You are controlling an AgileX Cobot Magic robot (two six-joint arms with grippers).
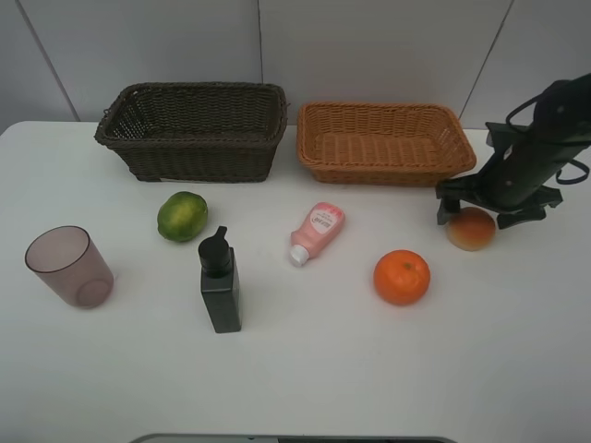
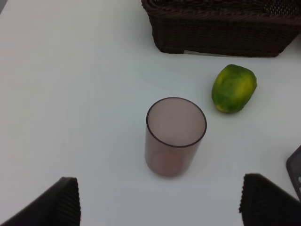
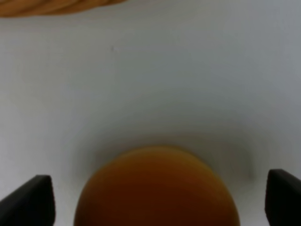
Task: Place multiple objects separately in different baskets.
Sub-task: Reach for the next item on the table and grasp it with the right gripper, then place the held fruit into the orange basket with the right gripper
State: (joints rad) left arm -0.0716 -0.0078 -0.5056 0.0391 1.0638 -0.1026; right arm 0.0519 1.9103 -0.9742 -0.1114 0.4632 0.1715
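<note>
ok, we see the right gripper low over the white table, its fingers spread wide, one on each side of the reddish peach-like round fruit; we can't tell if either finger touches it. that fruit sits on the table just in front of the light orange-tan shallow woven basket, by its right-hand corner in the high view. the left gripper is spread too, higher than but back in front of the translucent mauve plastic cup, which stands upright at the table's left. the green round fruit lies in front of the dark brown deeper wicker basket. the black rectangular pump bottle stands upright near it. the pink squeeze bottle lies on its side, cap toward the front. the round orange sits between pink bottle and peach-like fruit, apart from both. we see the baskets side by side at the back.
</note>
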